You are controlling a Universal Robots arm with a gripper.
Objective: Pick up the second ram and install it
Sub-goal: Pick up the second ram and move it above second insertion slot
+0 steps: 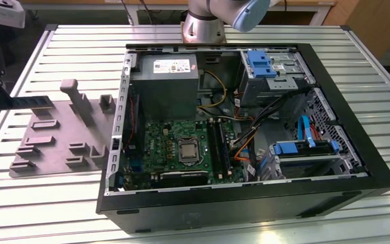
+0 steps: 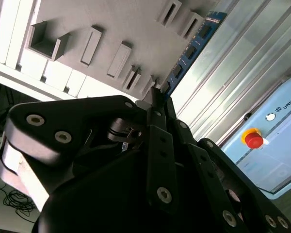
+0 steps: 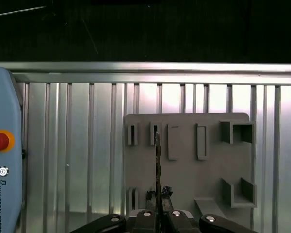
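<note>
Over grey tray (image 3: 211,145), end effector (image 2: 155,98) gripping second ram (image 2: 191,48), open case (image 1: 249,202) nearby

Arm (image 1: 202,24): smooth silvery-grey metal cylinder, with a pale blue rounded cap (image 1: 251,12) on the joint above it.

Gripper (image 2: 155,99): matte black throughout. Flat, angular link bars (image 2: 160,155) run out from a bulky housing (image 2: 63,131) with rounded corners. Round silver screw heads (image 2: 35,119) sit on the housing and at the link pivots. In the first wrist view, four more screw heads (image 3: 176,213) show in a row across the black links. A pale grey-white casing (image 2: 9,160) sits behind the housing.
</note>
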